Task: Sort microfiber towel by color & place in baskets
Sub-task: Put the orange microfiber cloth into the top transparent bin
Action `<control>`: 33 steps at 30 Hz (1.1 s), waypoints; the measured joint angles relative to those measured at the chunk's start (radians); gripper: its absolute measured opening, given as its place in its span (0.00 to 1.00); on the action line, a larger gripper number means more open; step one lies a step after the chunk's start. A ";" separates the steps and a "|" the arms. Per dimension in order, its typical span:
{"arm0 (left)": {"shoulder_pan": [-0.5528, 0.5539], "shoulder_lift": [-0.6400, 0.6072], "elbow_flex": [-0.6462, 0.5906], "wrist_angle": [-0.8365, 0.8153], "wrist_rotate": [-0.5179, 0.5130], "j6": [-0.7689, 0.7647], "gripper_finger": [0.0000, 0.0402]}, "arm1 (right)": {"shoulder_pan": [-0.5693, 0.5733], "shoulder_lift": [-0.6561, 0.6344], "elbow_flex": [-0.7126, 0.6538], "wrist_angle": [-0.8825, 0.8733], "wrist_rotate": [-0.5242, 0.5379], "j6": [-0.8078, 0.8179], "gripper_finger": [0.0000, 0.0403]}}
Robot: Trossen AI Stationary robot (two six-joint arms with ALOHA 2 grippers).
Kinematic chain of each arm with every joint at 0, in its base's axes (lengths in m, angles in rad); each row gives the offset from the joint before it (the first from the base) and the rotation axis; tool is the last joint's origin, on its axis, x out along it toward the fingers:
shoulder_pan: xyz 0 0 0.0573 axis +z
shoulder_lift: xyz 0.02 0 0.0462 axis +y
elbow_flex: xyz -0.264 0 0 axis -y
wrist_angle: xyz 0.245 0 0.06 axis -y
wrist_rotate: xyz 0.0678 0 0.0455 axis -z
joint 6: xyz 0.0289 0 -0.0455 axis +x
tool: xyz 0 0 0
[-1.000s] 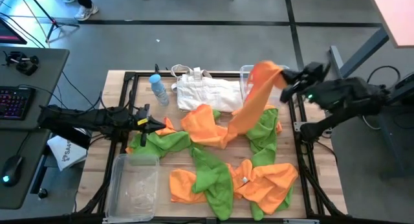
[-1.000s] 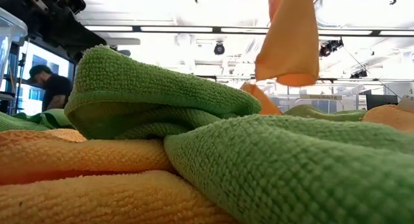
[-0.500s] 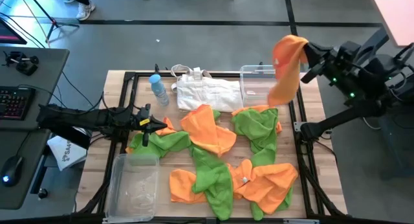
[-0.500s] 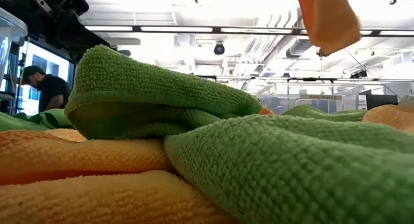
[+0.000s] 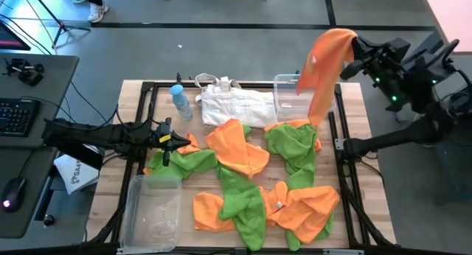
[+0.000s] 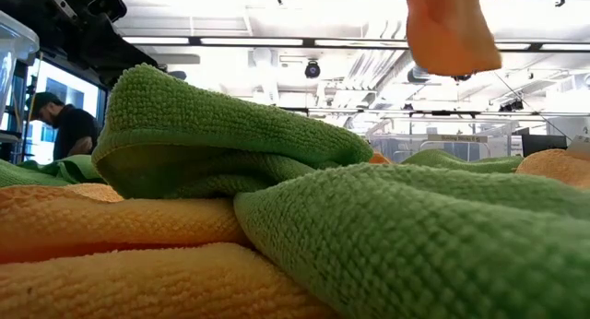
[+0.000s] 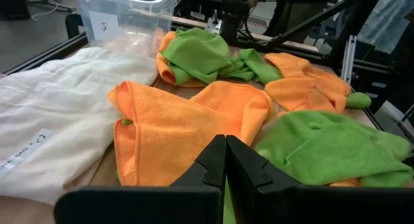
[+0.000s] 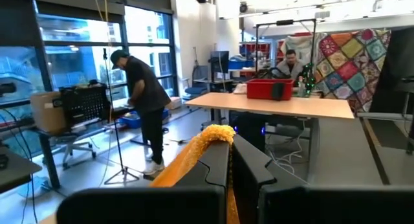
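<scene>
Jaws of right gripper pinching orange towel — hanging above far bin; lowering fully before releasing seems wise — left gripper closed, empty.

From my station the overhead feed is evenly lit, with soft, faint shadows on the counter. My low camera stares into ceiling light strips that blow out white, and the nearest green towel fills the foreground, soft at the lower edge. The lifted orange towel looks slightly smeared. Bright windows backlight my right wrist feed.
</scene>
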 joint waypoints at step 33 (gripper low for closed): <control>0.001 0.000 0.000 -0.002 -0.005 -0.025 0.00 | -0.705 0.334 -0.187 -0.666 -0.838 0.597 0.00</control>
